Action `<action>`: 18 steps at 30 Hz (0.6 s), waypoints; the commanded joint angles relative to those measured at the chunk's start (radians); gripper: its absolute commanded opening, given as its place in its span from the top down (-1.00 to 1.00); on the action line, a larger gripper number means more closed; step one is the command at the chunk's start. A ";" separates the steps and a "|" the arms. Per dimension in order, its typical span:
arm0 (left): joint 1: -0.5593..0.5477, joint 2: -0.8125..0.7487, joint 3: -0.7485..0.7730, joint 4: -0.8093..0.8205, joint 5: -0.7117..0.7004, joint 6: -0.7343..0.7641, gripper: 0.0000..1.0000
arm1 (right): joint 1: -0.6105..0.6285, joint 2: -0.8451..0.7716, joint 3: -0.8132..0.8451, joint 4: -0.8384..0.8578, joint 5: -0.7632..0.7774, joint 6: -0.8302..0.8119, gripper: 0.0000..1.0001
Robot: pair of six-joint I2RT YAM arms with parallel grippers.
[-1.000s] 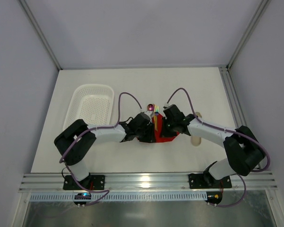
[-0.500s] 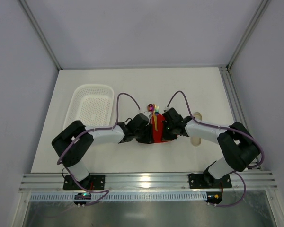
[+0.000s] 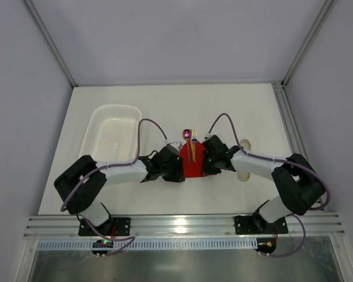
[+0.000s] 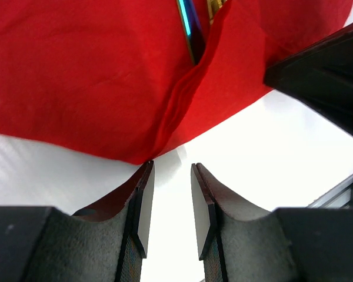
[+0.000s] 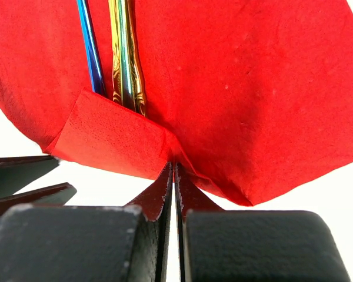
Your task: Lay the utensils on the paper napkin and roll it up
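Red paper, creased: the paper napkin [image 3: 191, 167] lies on the white tabletop [image 3: 165, 106], between my two arms. The utensils [image 3: 192, 147] rest on it side by side, running from its near edge to its far edge. The spoon [image 3: 188, 134] has its pink-purple bowl out past the napkin's far edge. The fork [image 3: 194, 144] lies just beside it (tines too small to resolve from overhead).

Right end effector [image 5: 174, 173]: fingers pressed flat together, no gap. The tips sit at the napkin's near edge, and a crease in the paper runs straight into them, so I read it as a pinch on the sheet. Next to the pinch, a corner flap of the napkin is folded up over the handle ends (one blue, one gold-green).

Left end effector [image 4: 172, 171]: jaws partly apart with a narrow gap, nothing between them. The tips hang over bare tabletop at the napkin's edge. One fingertip [image 4: 146, 176] comes right up to the paper, but I cannot tell whether it touches. From this wrist the napkin shows a raised ridge, with a handle showing beyond it.

A white perforated basket [image 3: 115, 107] sits well left of the napkin. A beige tray [image 3: 243, 174] lies to the napkin's right, partly covered by the right arm.
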 commanded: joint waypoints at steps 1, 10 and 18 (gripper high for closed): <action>-0.002 -0.051 -0.017 -0.071 -0.077 -0.001 0.28 | -0.001 -0.009 -0.027 -0.020 0.059 0.000 0.92; -0.002 -0.059 0.099 -0.064 0.041 0.032 0.26 | 0.000 -0.022 -0.023 -0.017 0.053 0.004 0.92; -0.003 0.018 0.138 0.042 0.087 0.032 0.28 | 0.003 -0.026 -0.008 -0.012 0.051 0.020 0.92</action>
